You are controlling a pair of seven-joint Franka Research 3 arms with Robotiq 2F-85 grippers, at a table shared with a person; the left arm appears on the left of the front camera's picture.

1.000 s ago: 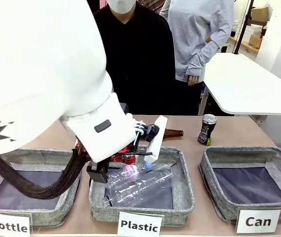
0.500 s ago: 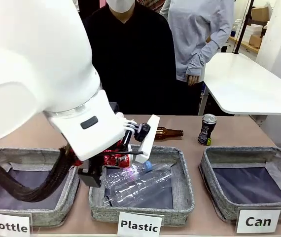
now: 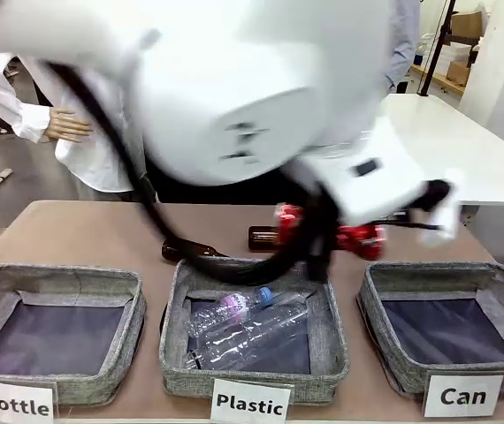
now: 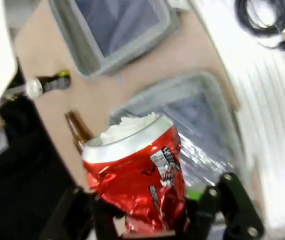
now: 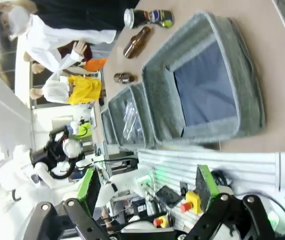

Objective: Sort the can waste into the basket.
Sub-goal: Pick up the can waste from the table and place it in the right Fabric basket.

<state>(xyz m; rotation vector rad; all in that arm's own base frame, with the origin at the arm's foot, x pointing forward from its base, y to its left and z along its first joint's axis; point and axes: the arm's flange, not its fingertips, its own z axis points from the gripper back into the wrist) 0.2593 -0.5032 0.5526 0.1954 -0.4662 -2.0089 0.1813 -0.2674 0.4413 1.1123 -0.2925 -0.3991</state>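
One crushed shiny red metal can (image 4: 137,172) sits clamped between the fingers of the left gripper (image 4: 150,220), in the air at about eleven o'clock of the square grey fabric basket (image 3: 378,327) carded "Can"; the dark black can (image 5: 150,16) rests on the table at twelve o'clock in the right wrist view, where the right gripper (image 5: 142,220) stands spread wide
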